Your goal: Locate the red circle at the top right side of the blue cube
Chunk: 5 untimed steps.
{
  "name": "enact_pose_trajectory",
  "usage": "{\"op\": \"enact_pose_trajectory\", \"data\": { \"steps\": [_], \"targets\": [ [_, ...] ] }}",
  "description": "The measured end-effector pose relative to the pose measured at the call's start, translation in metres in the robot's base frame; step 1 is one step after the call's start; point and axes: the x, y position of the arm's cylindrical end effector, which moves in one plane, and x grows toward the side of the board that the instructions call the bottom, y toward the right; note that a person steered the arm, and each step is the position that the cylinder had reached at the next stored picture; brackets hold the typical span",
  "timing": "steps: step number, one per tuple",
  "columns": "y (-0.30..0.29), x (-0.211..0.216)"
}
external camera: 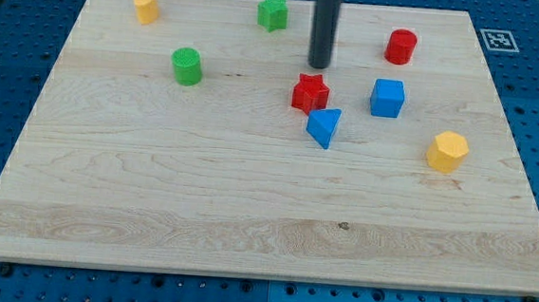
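The red circle, a short red cylinder point(401, 46), stands near the view's top right. The blue cube point(387, 97) sits just below it and slightly to its left, with a gap between them. My tip point(319, 65) is the lower end of the dark rod, left of both. It stands just above the red star point(310, 93) and about a block's width from it. A blue triangle point(324, 126) lies right below the red star, close to touching it.
A green star point(273, 12) and a yellow block point(145, 6) sit near the board's top edge. A green cylinder point(188, 66) stands at the left. A yellow hexagon block point(447, 150) sits at the right. The wooden board point(246, 216) lies on a blue perforated table.
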Motion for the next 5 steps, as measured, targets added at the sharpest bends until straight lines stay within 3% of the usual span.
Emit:
{"op": "enact_pose_trajectory", "data": {
  "steps": [1,3,4,5],
  "targets": [
    [0.050,-0.009],
    [0.065,-0.088],
    [0.119,-0.090],
    [0.122,-0.056]
  ]
}}
